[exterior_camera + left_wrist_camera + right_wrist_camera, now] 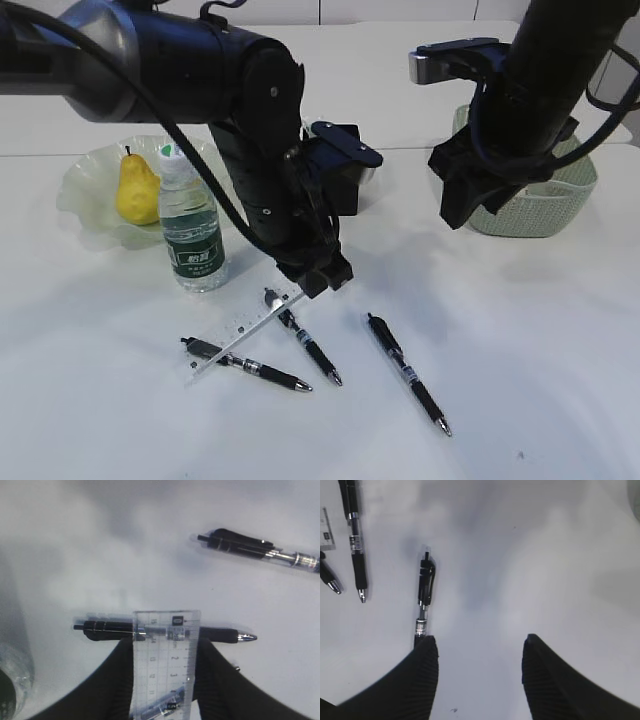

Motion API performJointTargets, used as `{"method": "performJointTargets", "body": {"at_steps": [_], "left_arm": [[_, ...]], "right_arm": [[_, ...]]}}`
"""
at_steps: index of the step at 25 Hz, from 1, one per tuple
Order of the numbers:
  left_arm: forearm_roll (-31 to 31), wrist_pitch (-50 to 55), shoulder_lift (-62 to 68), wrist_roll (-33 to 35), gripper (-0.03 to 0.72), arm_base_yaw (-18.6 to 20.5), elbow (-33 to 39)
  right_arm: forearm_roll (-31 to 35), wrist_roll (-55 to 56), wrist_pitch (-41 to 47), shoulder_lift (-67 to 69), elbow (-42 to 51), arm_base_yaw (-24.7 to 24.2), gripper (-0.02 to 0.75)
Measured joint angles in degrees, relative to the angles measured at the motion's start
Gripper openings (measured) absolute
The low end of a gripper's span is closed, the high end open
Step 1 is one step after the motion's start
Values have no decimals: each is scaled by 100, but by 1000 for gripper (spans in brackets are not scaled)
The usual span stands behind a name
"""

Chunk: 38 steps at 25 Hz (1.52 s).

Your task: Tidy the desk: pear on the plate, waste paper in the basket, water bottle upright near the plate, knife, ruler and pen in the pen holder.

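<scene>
I count three pens on the tabletop (520,380): one (245,364) at left, one (305,340) in the middle, one (408,373) at right. I also see one ruler (250,325), one water bottle (190,225), one pear (136,187), one plate (85,195), one basket (545,200), one pen holder (345,185)

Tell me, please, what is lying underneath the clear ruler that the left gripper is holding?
Two black pens lie under the ruler, visible through its clear plastic: one pen crosses under its far end, another pen shows nearer the left gripper. Part of that second pen is out of frame.
</scene>
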Motion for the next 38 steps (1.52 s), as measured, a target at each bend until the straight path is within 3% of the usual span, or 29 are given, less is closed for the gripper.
{"method": "performJointTargets", "body": {"at_steps": [12, 38], "left_arm": [[12, -122, -42, 0, 257, 0, -760], [670, -3255, -42, 2, 257, 0, -776]], "right_arm": [[35, 0, 0, -4, 0, -889, 400], [62, 0, -37, -4, 0, -896, 400]]}}
